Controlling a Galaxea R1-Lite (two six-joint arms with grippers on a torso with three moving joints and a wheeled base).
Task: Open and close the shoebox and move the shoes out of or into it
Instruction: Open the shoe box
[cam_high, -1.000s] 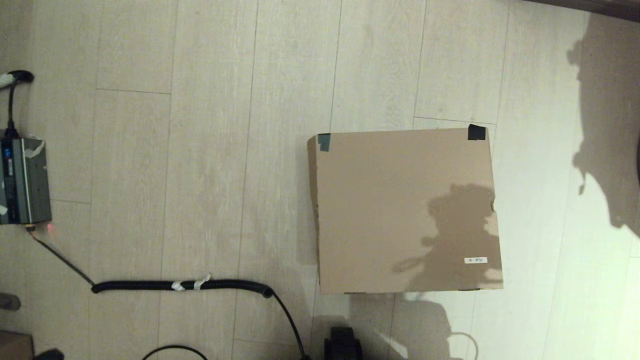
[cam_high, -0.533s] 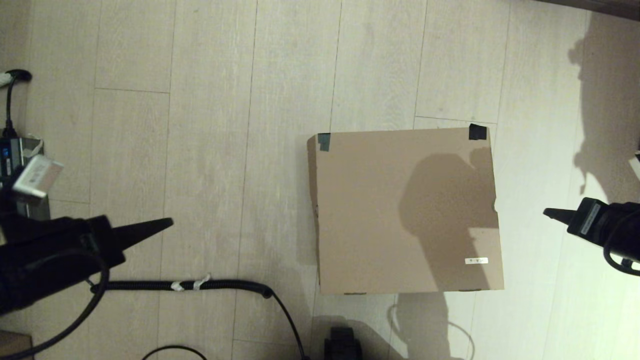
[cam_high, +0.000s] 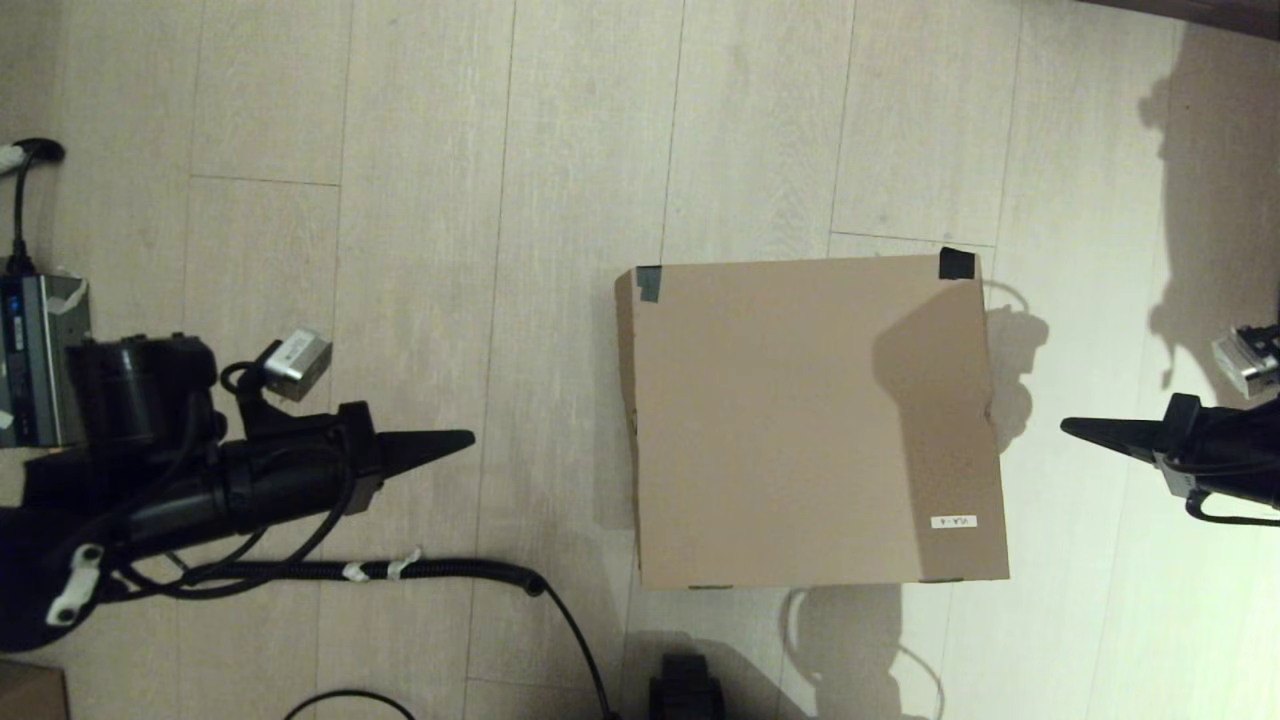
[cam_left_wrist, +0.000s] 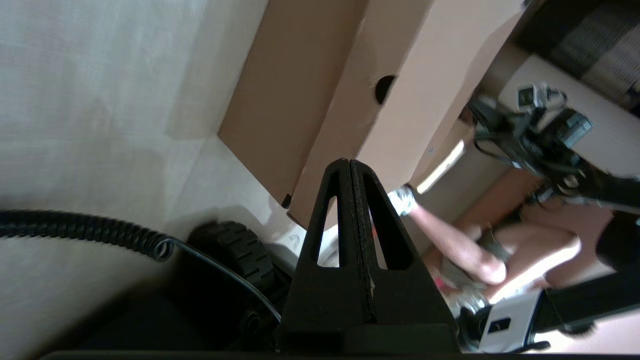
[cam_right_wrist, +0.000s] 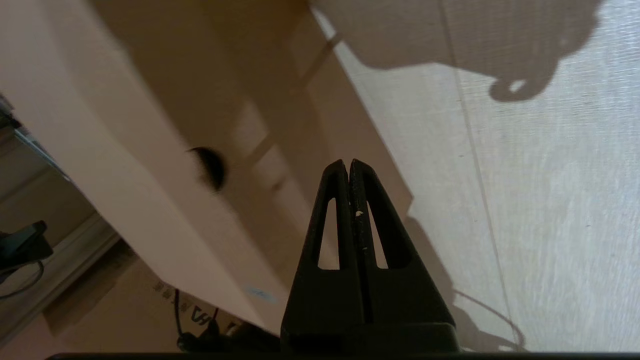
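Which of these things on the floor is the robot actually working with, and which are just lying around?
Part of the job:
- shoebox, lid closed, no shoes in sight
- left claw, shut, off to the box's left
- right claw, shut, off to its right

Just lying about:
- coiled black cable
- grey power unit

We see the shoebox (cam_high: 815, 420) on the floor (cam_high: 450, 200), right of centre. Left gripper (cam_high: 465, 437) well apart on its left, right gripper (cam_high: 1068, 427) near its right side. Coiled cable (cam_high: 360, 571) lies below the left gripper.
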